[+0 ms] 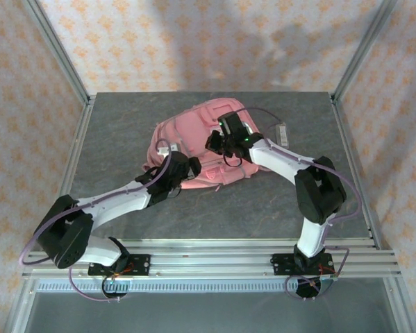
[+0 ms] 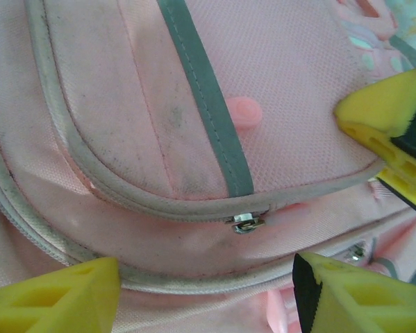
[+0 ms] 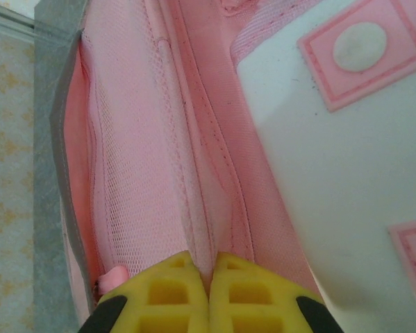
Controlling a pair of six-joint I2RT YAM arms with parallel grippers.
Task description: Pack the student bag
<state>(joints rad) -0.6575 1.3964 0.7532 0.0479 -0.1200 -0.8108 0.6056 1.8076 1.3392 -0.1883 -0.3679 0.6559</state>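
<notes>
The student bag [image 1: 188, 128] lies flat, its pink front facing up, on a grey table [image 1: 124, 125] whose far edge is nearer the bag than its near edge. From where I stand the bag is broader across than deep, its long axis running left to right with a slight slant. I cannot tell which end is the top. A grey trim stripe [image 2: 208, 104] crosses the front pocket, and a small metal zip pull [image 2: 246, 223] hangs on the curved seam below it. The white patch [image 3: 346, 159] carries only shapes I can make out, a pale circle inside a pink-edged square. Beside the patch is a pink mesh panel [image 3: 131, 152]. The left gripper [image 1: 182, 166] sits at the bag's near-left edge, its yellow fingers [image 2: 55, 298] spread wide over the pocket seam and gripping nothing. The right gripper [image 1: 220, 142] is on top of the bag near its middle. Its fingertips [image 3: 173, 291] are pressed together against a fold of pink fabric. I cannot tell whether any cloth is pinched between them.
</notes>
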